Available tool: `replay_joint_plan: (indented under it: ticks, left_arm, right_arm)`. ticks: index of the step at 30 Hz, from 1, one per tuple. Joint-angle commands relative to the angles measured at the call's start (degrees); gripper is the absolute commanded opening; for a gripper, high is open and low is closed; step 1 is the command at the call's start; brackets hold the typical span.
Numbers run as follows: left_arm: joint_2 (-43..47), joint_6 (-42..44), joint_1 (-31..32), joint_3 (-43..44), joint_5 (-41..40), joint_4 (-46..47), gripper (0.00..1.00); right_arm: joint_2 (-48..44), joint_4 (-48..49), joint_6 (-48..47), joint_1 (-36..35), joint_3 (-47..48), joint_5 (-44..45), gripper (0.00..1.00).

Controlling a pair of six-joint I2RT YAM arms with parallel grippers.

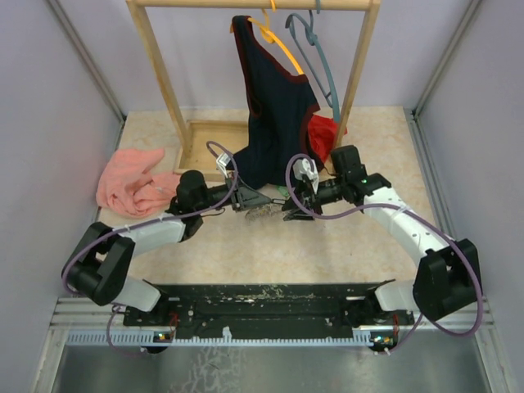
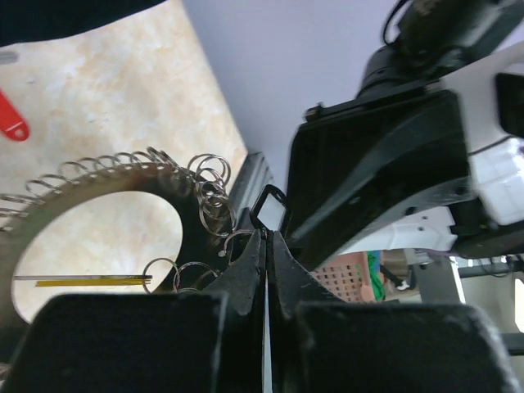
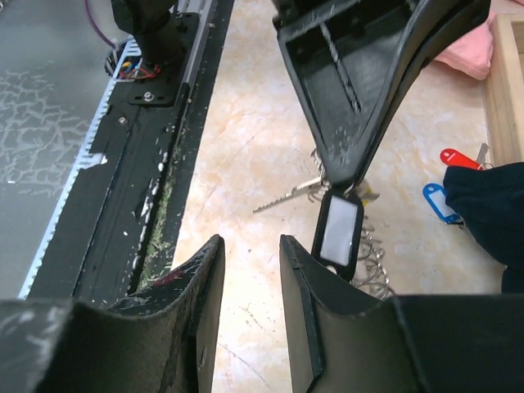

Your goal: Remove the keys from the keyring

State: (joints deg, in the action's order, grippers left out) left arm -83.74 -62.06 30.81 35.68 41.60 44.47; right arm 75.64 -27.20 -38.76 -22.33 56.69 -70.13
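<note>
Right gripper point(image 3: 250, 254): jaws are parted by a narrow gap and nothing is gripped; it is aimed at the clear-tagged key point(image 3: 337, 231), judged ready to pull it.
Clear-tagged key: hung just beneath the left fingertips, presented to the right jaws.
Left gripper point(image 3: 342, 172): jaws are pressed fully together, seemingly on that key's loop, so the work is steadied.
Keyring point(image 2: 123, 176): found just beside the closed fingertips; it is lifted off the table.
Red-tagged key point(image 3: 457, 157), blue-tagged key point(image 3: 438, 202): laid loose on the table point(image 3: 246, 164), apart from the keyring.
</note>
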Motion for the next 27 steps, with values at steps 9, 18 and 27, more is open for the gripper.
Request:
replay_joint_plan:
  ticks: [9,18,27]
  left_arm:
    - [-1.24,-19.69,-0.59,-2.14,2.88,27.85,0.00]
    - [-2.06,-24.61,0.36,-2.28,-2.10,32.57,0.00]
    - [-7.20,-30.33,2.84,-1.27,-3.62,39.16,0.00]
  right_arm:
    - [-5.25,4.90,1.71,-0.45,2.70,7.03,0.30]
    - [-6.02,9.05,6.71,-3.60,3.45,8.63,0.30]
    - [-6.94,11.41,10.47,-4.30,4.64,10.95,0.32]
